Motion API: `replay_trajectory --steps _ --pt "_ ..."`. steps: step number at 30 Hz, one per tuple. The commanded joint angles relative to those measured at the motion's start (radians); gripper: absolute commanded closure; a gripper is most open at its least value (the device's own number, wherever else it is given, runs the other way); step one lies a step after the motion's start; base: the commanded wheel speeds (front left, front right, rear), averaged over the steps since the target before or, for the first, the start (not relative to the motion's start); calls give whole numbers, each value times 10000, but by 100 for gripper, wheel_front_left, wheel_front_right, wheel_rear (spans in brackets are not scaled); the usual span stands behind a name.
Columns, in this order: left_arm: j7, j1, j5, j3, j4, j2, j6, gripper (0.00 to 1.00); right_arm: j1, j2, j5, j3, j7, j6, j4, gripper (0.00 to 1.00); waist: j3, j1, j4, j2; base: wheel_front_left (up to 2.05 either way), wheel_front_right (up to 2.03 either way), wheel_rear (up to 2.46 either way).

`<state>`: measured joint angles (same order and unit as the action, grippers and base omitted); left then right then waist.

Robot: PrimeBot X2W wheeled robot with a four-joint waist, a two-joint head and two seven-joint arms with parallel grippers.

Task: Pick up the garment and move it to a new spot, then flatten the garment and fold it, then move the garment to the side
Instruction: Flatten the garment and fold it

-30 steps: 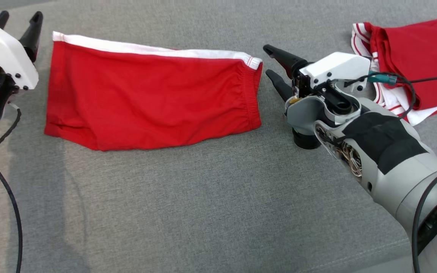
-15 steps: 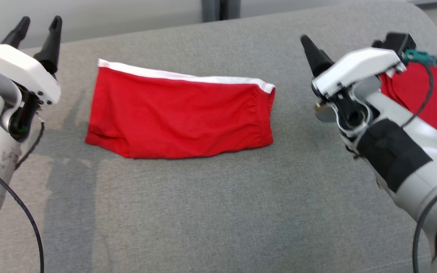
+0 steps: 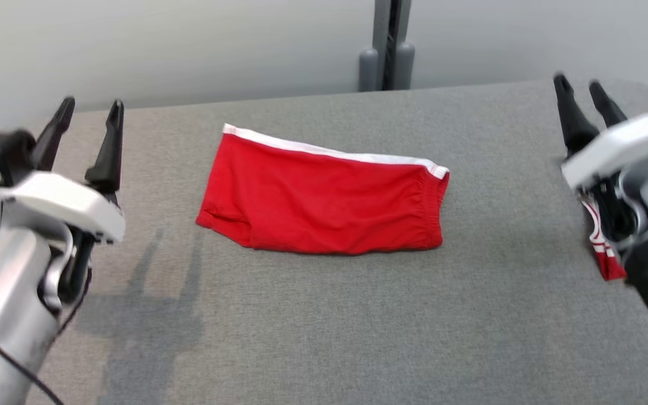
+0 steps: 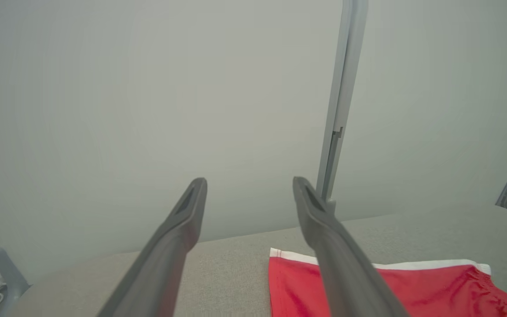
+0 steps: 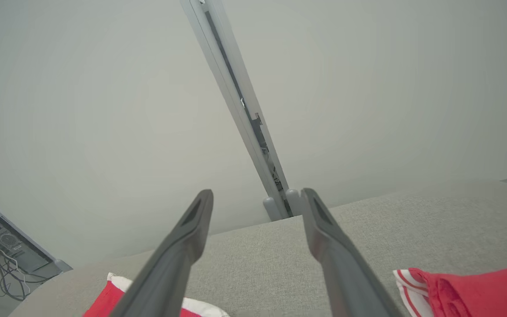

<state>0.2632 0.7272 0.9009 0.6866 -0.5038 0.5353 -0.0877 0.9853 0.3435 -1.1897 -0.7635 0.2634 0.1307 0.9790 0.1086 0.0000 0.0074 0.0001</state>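
Left gripper (image 3: 92, 107) hangs at the upper left with its two dark fingers spread and nothing between them. Right gripper (image 3: 577, 84), over at the far right, same story: parted and empty. Between them, well apart from both, lie the soft red fabric shorts (image 3: 324, 205), folded into a tidy oblong near the middle of the grey woven fabric surface (image 3: 324, 326). Their white band (image 3: 324, 151) runs along the far edge, and the gathered elastic waist (image 3: 431, 208) sits at the robot's right end. Down by the right arm, a second red garment with white stripes (image 3: 602, 256) peeks out, partly hidden.

Now, handling. These look like a light, limp knit with no stiffness, so they'll likely sag and drape the moment they're lifted. The stacked layers could slide or fall open if only the top one is caught. Nothing fragile here, and they shouldn't slip much on that rough cloth. Best bet, I'd say, is a pinch at each short end, one gripper per side, fingertips pressed low to catch every layer. The thick elastic end should give the right side the surest bite. The fold looks done, so the move aside seems to be what's left.
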Motion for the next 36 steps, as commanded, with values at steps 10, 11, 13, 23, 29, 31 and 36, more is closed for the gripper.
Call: replay_trajectory --steps 10,11,13,23,29,31,36 --pt "6 -4303 -2311 -2639 3271 -720 -1009 0 -5365 -1454 5655 5725 7 0 -3326 0 -530 0 581 -1 0 0 0" --pt "6 -4614 -2541 -2804 3451 -875 -1001 0 -5660 -1640 6016 5948 6 0 -3544 0 -537 0 614 -1 0 0 0" --pt "6 -5172 -3058 -3114 3703 -1160 -954 0 -6164 -1982 6558 6375 6 0 -3836 0 -551 0 700 -1 0 0 0" --pt "7 -6075 -4585 -3856 3546 -2633 294 0 -6665 -2742 7591 7247 -190 0 -3817 0 -346 0 1434 -1 0 0 0" --pt "7 -5912 -4951 -3983 3322 -3058 697 0 -6151 -2856 7728 7537 -435 0 -3123 0 -145 0 1890 -1 0 0 0" --pt "8 -5897 -4972 -4059 3227 -3244 836 0 -5901 -2867 7425 7817 -561 0 -2702 0 -42 0 2086 -1 0 0 0" --pt "8 -5656 -5207 -4178 3060 -3418 1200 0 -5162 -2904 6620 8055 -918 0 -1547 0 229 0 2516 -1 0 0 0"
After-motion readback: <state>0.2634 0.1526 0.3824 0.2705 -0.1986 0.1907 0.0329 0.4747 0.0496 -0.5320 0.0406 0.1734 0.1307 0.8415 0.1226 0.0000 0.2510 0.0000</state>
